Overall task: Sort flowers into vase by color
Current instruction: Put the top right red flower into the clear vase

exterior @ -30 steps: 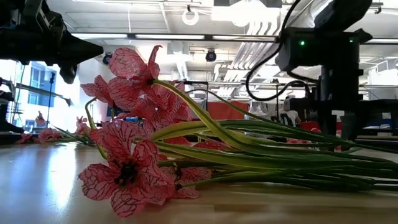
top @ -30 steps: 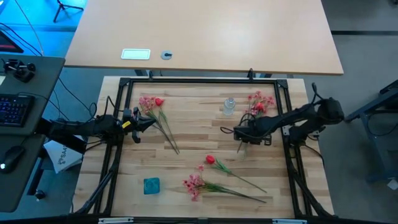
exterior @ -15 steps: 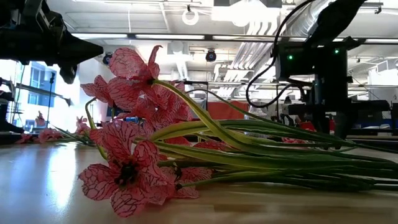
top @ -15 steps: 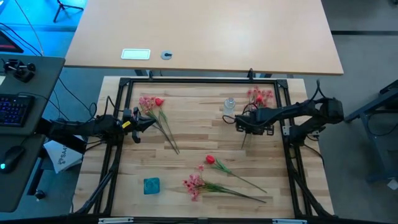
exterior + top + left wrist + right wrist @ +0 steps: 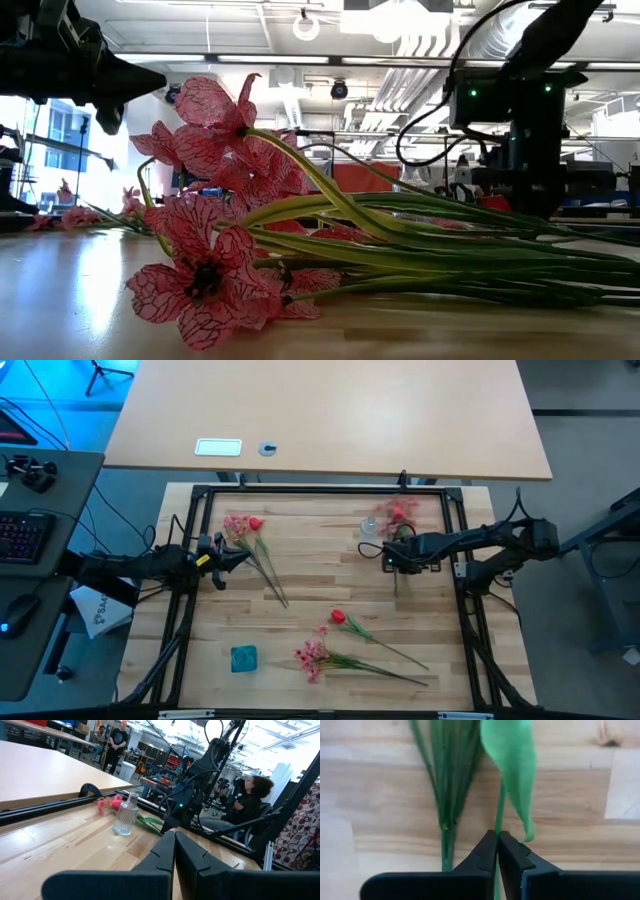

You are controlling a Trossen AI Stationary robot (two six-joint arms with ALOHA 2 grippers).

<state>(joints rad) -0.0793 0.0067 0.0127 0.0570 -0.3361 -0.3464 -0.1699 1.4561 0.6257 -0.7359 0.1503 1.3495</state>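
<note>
My right gripper (image 5: 399, 558) is shut on a green-stemmed flower whose pink and red blossoms (image 5: 395, 515) show blurred just beside the small clear glass vase (image 5: 370, 528), near the table's far right. In the left wrist view the blossoms (image 5: 107, 804) are behind the vase (image 5: 125, 815). A bundle of thin stems (image 5: 447, 795) runs beside the held stem. My left gripper (image 5: 240, 553) is shut and touches nothing, next to a pink and red bunch (image 5: 243, 525) lying flat at the far left. A red-bud flower (image 5: 338, 617) and a pink spray (image 5: 312, 655) lie flat near the front. My right gripper pinches a thin green stem (image 5: 498, 822) between its two fingers, just below a broad leaf (image 5: 512, 765). The fingers come from above and lie across the stem. The neighbouring stem bundle passes outside the fingers. Whether the flower is clear of the table I cannot tell.
A small blue-green object (image 5: 243, 658) sits near the front left. A black frame (image 5: 320, 490) borders the wooden table. In the low view the pink spray (image 5: 210, 270) fills the foreground. A seated person (image 5: 250, 805) shows beyond the table in the left wrist view.
My right gripper has moved toward the table's far edge, and has closed on the stem. The flower has gone with it, and its blossoms have swung left toward the vase, ending right beside it.
</note>
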